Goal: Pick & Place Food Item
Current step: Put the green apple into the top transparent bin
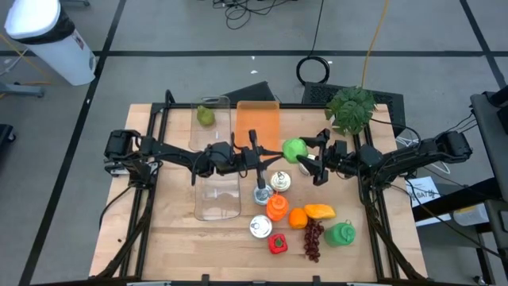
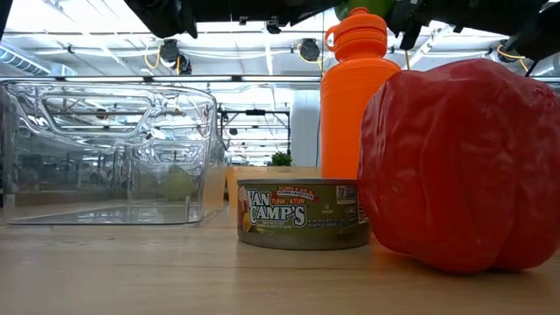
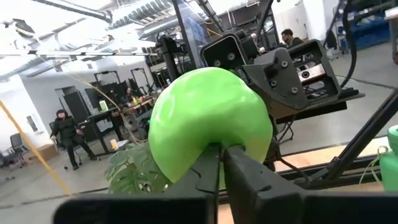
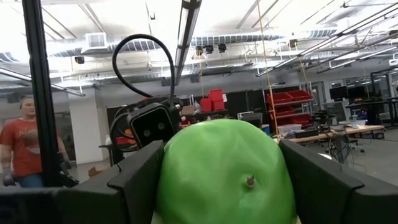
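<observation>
Here the green apple point(image 1: 294, 148) sits clamped within the right end effector point(image 1: 305, 151).

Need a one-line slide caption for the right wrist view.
Right gripper holds a round green apple between its two dark fingers, lab room behind.

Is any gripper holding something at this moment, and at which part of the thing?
The right gripper holds the green apple by its two opposite sides. The left gripper is closing its fingertips on the end of the apple facing it.
</observation>
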`<state>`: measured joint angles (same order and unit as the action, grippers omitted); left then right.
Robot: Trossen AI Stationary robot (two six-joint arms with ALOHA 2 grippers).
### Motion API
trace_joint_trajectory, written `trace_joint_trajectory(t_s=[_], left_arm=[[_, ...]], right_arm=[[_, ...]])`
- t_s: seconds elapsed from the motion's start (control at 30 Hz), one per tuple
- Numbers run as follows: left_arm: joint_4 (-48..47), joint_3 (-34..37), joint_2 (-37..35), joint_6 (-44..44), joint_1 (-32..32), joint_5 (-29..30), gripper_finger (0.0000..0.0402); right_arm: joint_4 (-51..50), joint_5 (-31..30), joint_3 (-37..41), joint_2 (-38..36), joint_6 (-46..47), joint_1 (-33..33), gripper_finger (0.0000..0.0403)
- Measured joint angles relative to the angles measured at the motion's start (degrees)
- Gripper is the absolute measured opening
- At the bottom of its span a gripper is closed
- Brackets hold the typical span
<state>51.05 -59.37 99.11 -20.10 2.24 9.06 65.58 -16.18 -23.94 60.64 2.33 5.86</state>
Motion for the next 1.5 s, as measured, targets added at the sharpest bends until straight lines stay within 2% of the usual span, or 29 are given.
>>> trace_joint_trajectory(t_s=[0.23,0.4,0.53,0.67,1.03,1.17,1.37,1.43,1.5], left_arm=[[-0.42,0.00,0.00,2.99,-0.05,4.42,0.0008],[-1.37,-0.05,-0.64,4.35,-0.04,6.48,0.0008],[-4.87,-0.09,-2.97,3.70,-0.09,10.28,0.0008],[-11.36,-0.09,-5.89,3.44,0.14,14.19,0.0007],[-32.22,-0.09,-15.73,3.94,2.68,34.28,0.0007],[-43.29,-0.09,-19.49,8.53,1.84,40.93,0.0007],[-60.29,-0.09,-24.44,22.34,-5.04,37.57,0.0007],[-64.11,-0.09,-25.01,25.53,-8.91,34.26,0.0007],[-67.62,-0.09,-25.38,28.65,-13.74,28.54,0.0007]], right_arm=[[-0.33,-0.51,0.00,0.04,-1.86,-0.08,0.0281],[-1.09,-0.62,0.00,-0.58,-4.01,-0.06,0.0315],[-1.09,-0.36,0.02,-0.96,-6.29,0.01,0.0338],[-1.56,-0.14,0.02,-1.03,-8.83,0.12,0.0346],[-1.27,-0.24,0.02,-1.07,-9.28,0.14,0.0344],[-1.22,-0.29,0.02,-1.09,-8.98,0.14,0.0344],[-1.14,-0.33,0.02,-1.11,-8.81,0.14,0.0341],[-1.14,-0.36,0.02,-1.11,-8.81,0.14,0.0341],[-1.16,-0.39,0.02,-1.11,-8.44,0.14,0.0341]])
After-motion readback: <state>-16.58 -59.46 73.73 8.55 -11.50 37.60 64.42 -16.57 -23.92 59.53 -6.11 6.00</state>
